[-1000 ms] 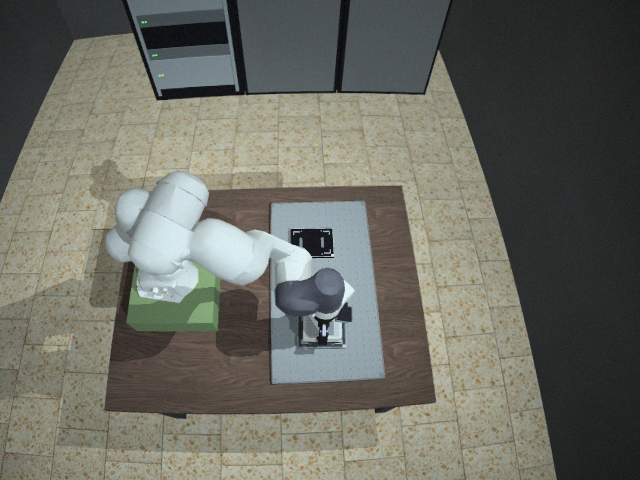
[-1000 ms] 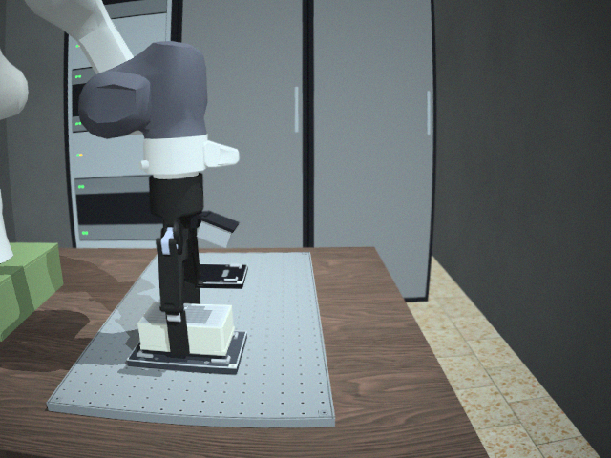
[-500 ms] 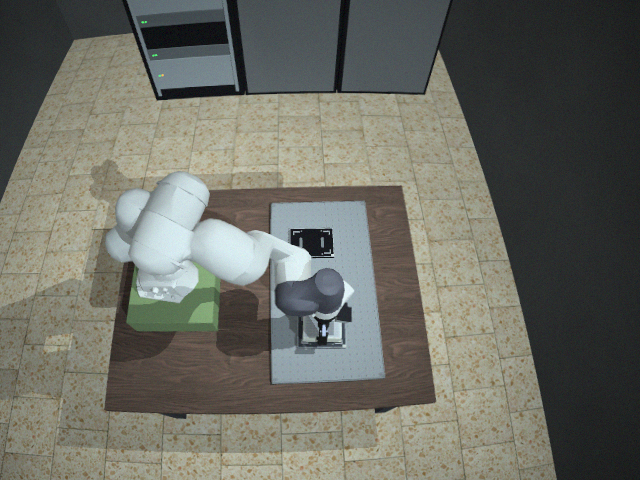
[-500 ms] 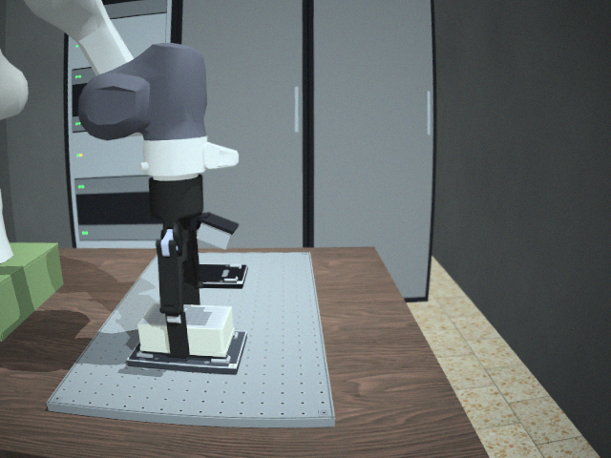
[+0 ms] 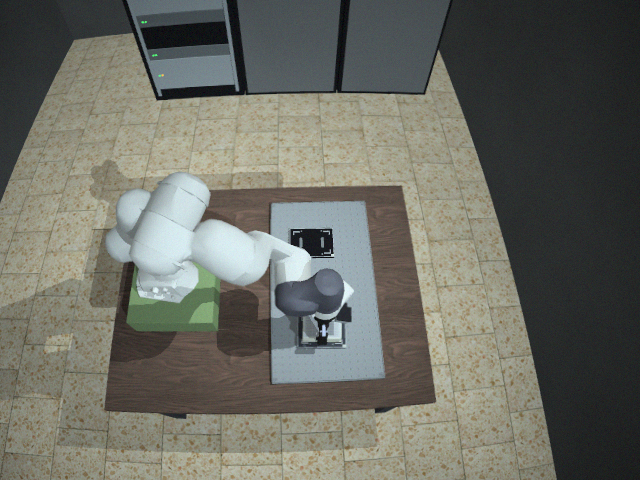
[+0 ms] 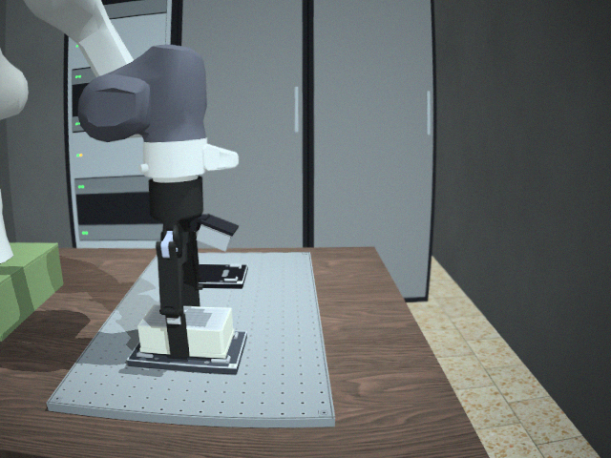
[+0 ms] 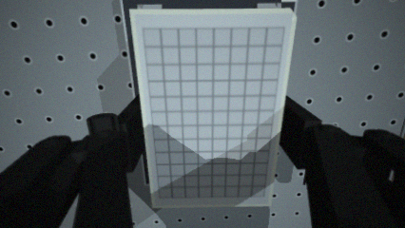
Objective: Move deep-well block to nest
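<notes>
The cream 96-well deep-well block (image 5: 317,332) (image 6: 190,329) (image 7: 211,109) sits flat in the black plate nest (image 6: 190,358) at the near end of the grey breadboard. My gripper (image 5: 322,336) (image 6: 179,330) (image 7: 209,105) stands straight down over it. Its two black fingers reach down the block's two long sides and press against them. The other black plate nest (image 5: 312,242) (image 6: 224,275), at the far end of the breadboard, is empty. I cannot tell which corner of the block is cut off.
The grey perforated breadboard lies on the brown table. My green base block (image 5: 173,304) stands at the table's left. Grey cabinets and a rack (image 5: 186,46) stand behind the table.
</notes>
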Action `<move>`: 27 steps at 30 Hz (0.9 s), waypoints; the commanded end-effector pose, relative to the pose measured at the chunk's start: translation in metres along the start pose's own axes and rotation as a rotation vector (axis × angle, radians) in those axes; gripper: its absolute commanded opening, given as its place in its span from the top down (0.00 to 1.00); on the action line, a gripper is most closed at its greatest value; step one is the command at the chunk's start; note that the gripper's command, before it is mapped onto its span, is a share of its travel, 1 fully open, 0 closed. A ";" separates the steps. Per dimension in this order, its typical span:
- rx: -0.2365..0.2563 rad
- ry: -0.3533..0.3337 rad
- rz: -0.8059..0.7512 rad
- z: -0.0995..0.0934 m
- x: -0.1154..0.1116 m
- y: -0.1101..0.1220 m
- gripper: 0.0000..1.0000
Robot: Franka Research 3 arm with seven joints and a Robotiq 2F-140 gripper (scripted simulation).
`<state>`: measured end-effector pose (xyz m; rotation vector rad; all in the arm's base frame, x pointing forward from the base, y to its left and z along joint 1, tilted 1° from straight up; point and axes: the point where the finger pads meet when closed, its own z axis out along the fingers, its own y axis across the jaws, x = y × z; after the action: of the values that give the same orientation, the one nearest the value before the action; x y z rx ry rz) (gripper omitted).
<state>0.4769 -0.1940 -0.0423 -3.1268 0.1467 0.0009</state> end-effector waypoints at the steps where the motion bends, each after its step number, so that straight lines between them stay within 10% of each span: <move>1: 0.000 0.003 0.002 0.001 0.001 -0.001 0.40; 27: 0.000 0.003 0.002 0.004 0.002 -0.001 0.40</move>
<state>0.4764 -0.1934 -0.0462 -3.1261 0.1462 0.0029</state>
